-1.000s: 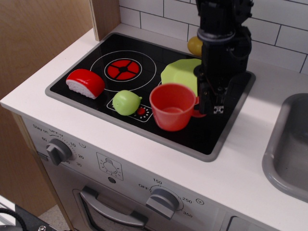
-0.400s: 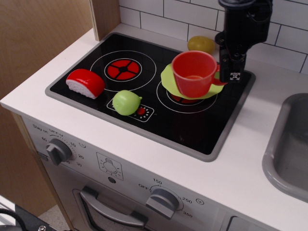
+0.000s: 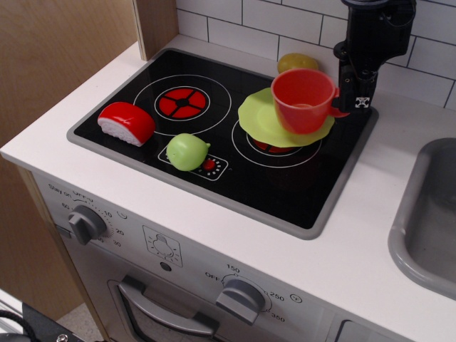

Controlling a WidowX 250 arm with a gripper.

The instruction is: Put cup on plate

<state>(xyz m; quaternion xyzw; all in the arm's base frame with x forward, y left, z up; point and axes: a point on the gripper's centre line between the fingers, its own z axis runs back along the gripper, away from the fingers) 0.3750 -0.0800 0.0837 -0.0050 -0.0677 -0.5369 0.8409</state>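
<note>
While the gripper point(image 3: 354, 97) pinches the handle of the cup point(image 3: 303, 100), the red cup stays upright over the plate point(image 3: 265, 119). I cannot tell if the cup touches the plate or hangs just above it. The green plate lies flat on the black stove top point(image 3: 214, 128), near the back right corner of that surface. A yellow ball point(image 3: 294, 63) sits behind the plate by the wall. A green ball point(image 3: 188, 151) is near the front edge, and a red and white toy food point(image 3: 126, 122) lies by the left edge
</note>
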